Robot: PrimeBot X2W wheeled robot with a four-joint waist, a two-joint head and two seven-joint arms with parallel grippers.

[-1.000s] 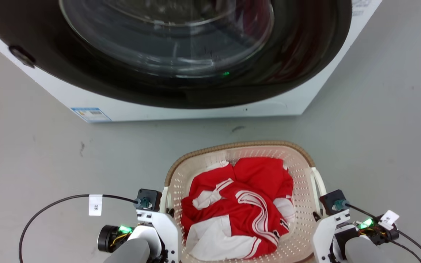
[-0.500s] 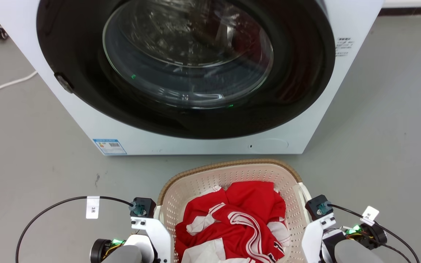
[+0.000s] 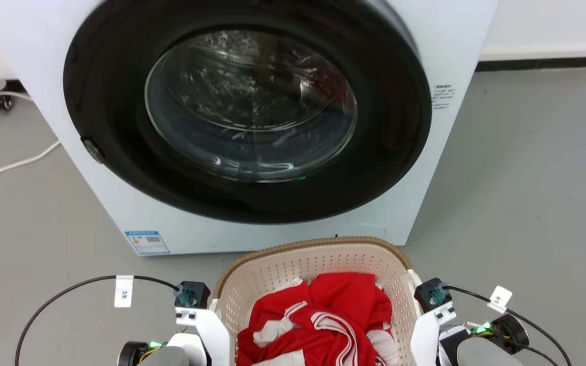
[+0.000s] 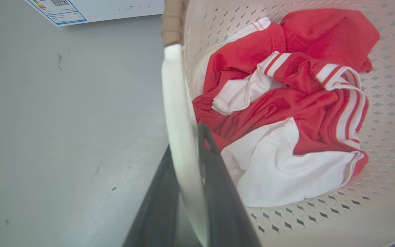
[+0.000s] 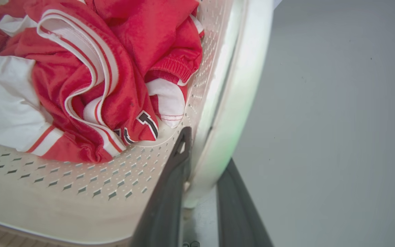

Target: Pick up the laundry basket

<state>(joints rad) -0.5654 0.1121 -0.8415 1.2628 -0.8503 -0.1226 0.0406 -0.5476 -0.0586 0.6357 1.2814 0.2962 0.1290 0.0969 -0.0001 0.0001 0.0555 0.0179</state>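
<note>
The laundry basket (image 3: pixel 277 272) is cream-white and perforated with a brown woven-look rim. It sits low in the middle of the head view, holding red and white clothes (image 3: pixel 323 320). In the left wrist view, my left gripper (image 4: pixel 187 144) is shut on the basket's white left handle (image 4: pixel 177 96). My right gripper (image 5: pixel 207 147) is shut on the white right handle (image 5: pixel 242 96), one finger inside the basket wall and one outside. In the head view both wrists (image 3: pixel 191 305) flank the basket, and the fingertips are hidden there.
A white front-loading washing machine (image 3: pixel 425 168) with a dark round glass door (image 3: pixel 252 107) stands just beyond the basket. White cables (image 3: pixel 13 165) lie on the grey floor at the left. Bare grey floor (image 3: pixel 527 203) lies to the right, ending at a wall skirting.
The head camera has tilted up, so the washer shows more fully and the basket sits lower in the picture. The basket's far rim now overlaps the washer's base. Both grippers keep their hold.
</note>
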